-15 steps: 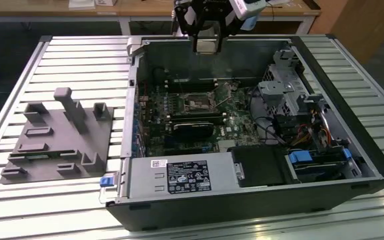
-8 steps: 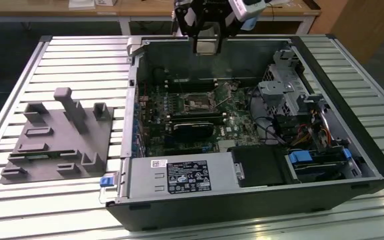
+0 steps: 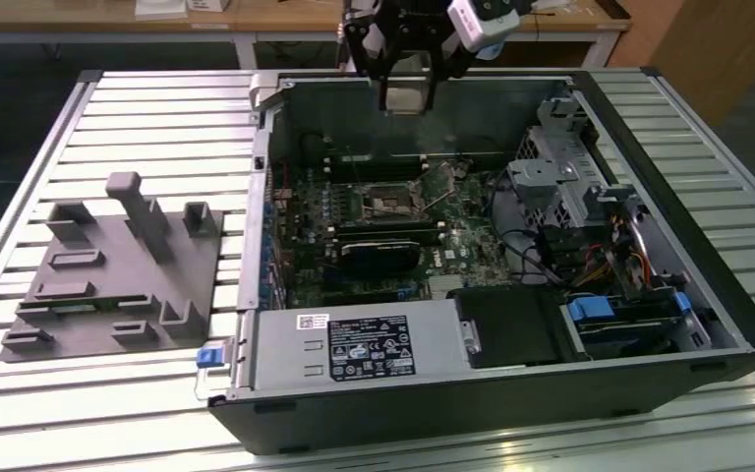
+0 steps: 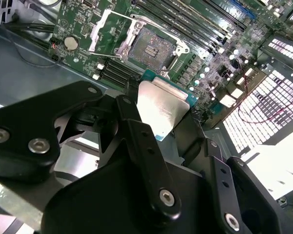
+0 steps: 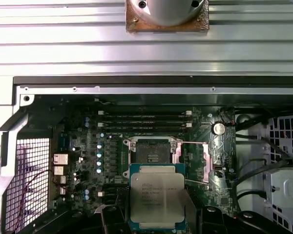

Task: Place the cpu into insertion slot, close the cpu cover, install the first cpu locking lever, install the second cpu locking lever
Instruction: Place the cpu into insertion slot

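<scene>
The cpu [image 5: 157, 197] hangs in the gripper [image 5: 158, 218], fingers [image 4: 136, 134] clamped on two opposite edges, silvery top up toward the first wrist view. In the exterior view it sits at the upper middle of the frame, high over the open computer case [image 3: 483, 393]. Down inside, the insertion slot [image 5: 151, 148] lies bare, and the cpu cover [image 4: 127, 36] is flipped open beside it. So it's step one, the placing, not yet done. My read: it calls for squaring the cpu to the slot and a level, gentle descent, because those contacts look unforgiving.
</scene>
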Action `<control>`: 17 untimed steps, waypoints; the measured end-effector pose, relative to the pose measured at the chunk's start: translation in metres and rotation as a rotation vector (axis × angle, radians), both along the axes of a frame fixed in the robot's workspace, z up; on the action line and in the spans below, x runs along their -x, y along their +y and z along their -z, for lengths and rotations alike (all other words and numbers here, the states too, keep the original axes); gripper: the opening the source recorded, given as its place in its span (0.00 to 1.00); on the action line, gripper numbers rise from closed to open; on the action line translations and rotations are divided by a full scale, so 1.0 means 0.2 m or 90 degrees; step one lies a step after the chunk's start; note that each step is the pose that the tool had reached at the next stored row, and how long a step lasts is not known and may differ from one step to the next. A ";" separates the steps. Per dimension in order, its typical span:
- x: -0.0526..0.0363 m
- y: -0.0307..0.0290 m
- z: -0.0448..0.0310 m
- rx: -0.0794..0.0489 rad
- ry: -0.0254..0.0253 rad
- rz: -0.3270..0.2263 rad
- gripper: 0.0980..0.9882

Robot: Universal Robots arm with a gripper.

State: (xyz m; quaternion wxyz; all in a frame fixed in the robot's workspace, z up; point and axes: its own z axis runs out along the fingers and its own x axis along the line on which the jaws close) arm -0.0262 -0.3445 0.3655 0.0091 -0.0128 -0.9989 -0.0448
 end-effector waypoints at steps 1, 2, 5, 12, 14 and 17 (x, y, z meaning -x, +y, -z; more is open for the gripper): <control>0.000 0.000 0.005 0.000 0.0000 0.000 0.49; 0.000 0.000 0.009 0.000 0.0000 0.000 0.49; 0.000 0.000 0.021 0.000 0.0000 0.000 0.49; 0.000 0.000 0.045 0.000 0.0000 0.000 0.49; 0.000 0.000 0.051 0.000 0.0000 0.000 0.49; 0.000 0.000 0.059 0.000 0.0000 0.000 0.49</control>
